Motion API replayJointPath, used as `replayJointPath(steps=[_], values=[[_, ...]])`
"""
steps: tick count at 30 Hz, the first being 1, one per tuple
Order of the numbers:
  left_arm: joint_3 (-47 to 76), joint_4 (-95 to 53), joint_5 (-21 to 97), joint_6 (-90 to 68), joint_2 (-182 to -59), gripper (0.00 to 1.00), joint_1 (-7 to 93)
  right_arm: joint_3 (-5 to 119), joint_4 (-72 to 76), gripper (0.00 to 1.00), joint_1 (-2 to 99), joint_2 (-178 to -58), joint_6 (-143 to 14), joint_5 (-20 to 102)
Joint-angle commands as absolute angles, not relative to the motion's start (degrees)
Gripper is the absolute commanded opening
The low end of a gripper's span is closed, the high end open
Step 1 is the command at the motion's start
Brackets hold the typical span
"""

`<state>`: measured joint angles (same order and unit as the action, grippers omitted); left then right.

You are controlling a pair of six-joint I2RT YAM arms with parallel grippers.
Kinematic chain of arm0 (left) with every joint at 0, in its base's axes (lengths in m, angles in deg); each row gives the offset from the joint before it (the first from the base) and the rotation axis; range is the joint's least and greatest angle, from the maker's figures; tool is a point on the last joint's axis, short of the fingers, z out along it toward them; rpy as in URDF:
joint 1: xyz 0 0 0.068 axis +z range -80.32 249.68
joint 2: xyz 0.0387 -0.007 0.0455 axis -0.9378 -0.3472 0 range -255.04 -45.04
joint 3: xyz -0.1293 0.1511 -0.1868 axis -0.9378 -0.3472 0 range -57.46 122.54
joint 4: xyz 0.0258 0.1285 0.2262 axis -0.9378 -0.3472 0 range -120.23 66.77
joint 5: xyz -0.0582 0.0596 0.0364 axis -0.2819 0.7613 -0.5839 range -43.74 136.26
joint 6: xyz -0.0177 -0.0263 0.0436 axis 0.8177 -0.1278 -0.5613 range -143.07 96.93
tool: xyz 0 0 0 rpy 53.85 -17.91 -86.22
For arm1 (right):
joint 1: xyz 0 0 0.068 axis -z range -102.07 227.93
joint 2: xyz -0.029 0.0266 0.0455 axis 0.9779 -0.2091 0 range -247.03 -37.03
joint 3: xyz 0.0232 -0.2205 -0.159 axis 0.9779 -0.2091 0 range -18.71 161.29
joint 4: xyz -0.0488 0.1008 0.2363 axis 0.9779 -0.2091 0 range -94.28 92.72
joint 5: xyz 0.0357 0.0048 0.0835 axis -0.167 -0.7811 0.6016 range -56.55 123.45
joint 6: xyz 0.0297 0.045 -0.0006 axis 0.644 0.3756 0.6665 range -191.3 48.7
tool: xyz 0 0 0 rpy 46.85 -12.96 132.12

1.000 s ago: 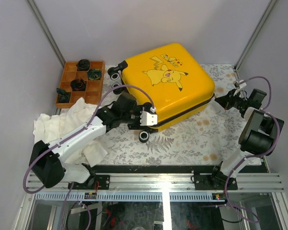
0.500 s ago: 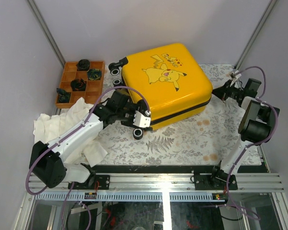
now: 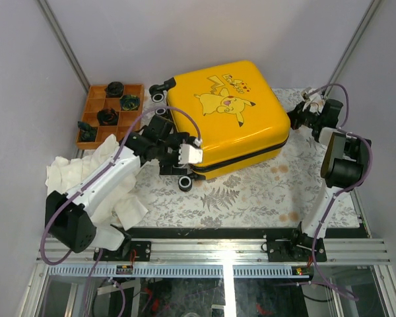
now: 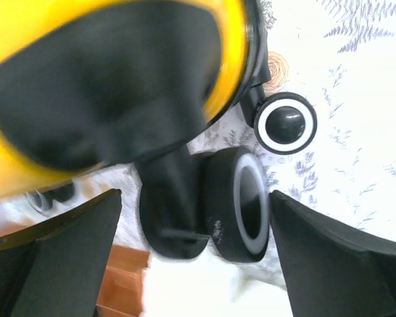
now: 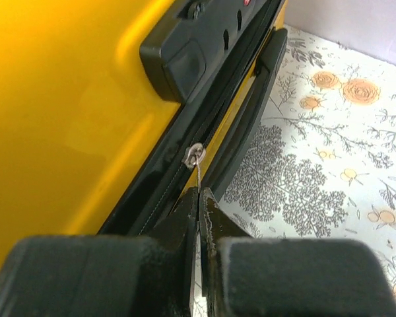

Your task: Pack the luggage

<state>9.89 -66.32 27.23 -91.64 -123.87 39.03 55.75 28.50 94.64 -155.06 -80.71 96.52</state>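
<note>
Luggage lies closed on the tabletop with zipping judged in hand: right end effector clenched on the zipper pull, left end effector released astride a wheel; next move calls for a steady draw along the seam.

the overhead view is bright and even, lit softly from above. the luggage throws only a faint, short shadow onto the table, and its yellow shell carries a mild sheen. the left wrist view is smeared with blur: shell and dark trim are soft, one wheel clearer. in the right wrist view the zipper pull is sharp, the right gripper has its near fingers out of focus, and broad pale glare lies on the shell.
</note>
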Motion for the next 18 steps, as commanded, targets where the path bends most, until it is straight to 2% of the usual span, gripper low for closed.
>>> replayJointPath(steps=[1,5,8,12,18], values=[[20.6,-75.78,22.49,-71.79,-124.94,0.99,43.18,52.87,29.36,0.0,94.26,-149.61,-84.84,95.38],[25.11,-73.35,17.4,-52.41,-123.96,1.0,47.08,51.54,27.94,0.0,93.74,-148.61,-85.98,96.06],[25.16,-66.96,19.88,-43.4,-124.07,1.0,49.68,51.04,27.68,0.0,93.0,-148.26,-85.67,96.42],[30.55,-58.0,14.86,-27.2,-133.14,1.0,60.52,49.16,27.8,0.0,91.78,-147.26,-85.58,96.63],[37.05,-48.18,8.86,-13.75,-144.34,1.0,61.84,45.1,26.85,0.0,90.16,-143.45,-86.91,96.87]])
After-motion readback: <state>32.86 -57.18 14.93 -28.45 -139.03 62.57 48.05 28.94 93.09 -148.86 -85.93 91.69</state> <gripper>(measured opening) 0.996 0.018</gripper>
